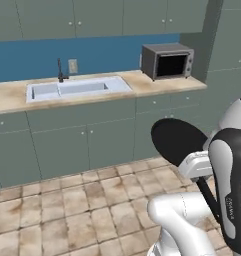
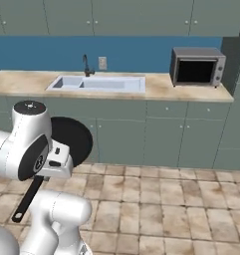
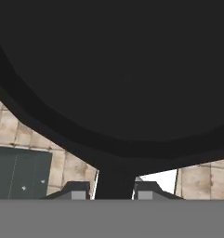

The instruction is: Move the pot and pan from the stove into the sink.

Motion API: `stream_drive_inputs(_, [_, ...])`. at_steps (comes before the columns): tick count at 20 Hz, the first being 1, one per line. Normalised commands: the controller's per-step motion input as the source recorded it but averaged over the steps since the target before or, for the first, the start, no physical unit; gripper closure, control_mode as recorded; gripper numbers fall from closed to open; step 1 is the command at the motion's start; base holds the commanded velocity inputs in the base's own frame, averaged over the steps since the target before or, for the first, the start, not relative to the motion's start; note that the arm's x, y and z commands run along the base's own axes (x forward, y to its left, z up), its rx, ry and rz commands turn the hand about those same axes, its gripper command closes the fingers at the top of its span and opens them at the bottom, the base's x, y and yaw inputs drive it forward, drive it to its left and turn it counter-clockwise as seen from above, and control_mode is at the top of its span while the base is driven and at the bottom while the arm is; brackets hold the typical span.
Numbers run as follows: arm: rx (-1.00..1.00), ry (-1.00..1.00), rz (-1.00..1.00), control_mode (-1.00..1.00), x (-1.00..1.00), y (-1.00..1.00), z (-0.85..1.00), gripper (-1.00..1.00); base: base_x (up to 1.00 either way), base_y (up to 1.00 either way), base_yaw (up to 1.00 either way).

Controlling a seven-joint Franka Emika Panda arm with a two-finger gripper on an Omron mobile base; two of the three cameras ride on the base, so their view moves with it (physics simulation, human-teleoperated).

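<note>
Black and shallow, the pan [image 1: 176, 140] hangs in mid-air over the tiled floor [image 1: 67, 205], held up by the white arm out in front of the cabinets [image 1: 82, 140], well apart from the counter. Nothing lies in its dark bowl that I can make out. The gripper [image 3: 114, 188] has its two fingers [image 3: 75, 189] drawn in close on either side of the pan's thin straight handle, right where the handle meets the round body, so it has a firm pinch on it. From the right base view the handle slants down past the arm's joint, its end pointing at the floor. Across the room the sink [image 1: 119, 85] sits set into the beige counter [image 1: 157, 82], a wide white basin with a dark faucet [image 1: 60, 70] at its back edge; the basin looks bare inside. To the right of the sink, on the same counter, stands a grey microwave [image 1: 168, 60] with its dark door shut.
</note>
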Motion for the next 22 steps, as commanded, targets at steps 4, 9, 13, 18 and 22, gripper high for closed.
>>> stream_drive_inputs(4, [0.0, 0.0, 0.0, 1.0, 0.0, 0.0, 0.0, 1.0, 0.97, 0.0, 0.05])
stream_drive_inputs(9, [0.0, 0.0, 0.0, 1.0, 0.0, 0.0, 0.0, 1.0, 0.99, 0.0, 0.05])
stream_drive_inputs(13, [0.0, 0.0, 0.0, 1.0, 0.0, 0.0, 0.0, 1.0, 0.97, 0.0, 0.05])
stream_drive_inputs(18, [0.0, 0.0, 0.0, 1.0, 0.0, 0.0, 0.0, 1.0, 0.94, 0.0, 0.05])
stream_drive_inputs(22, [0.0, 0.0, 0.0, 1.0, 0.0, 0.0, 0.0, 1.0, 0.88, 0.0, 0.05])
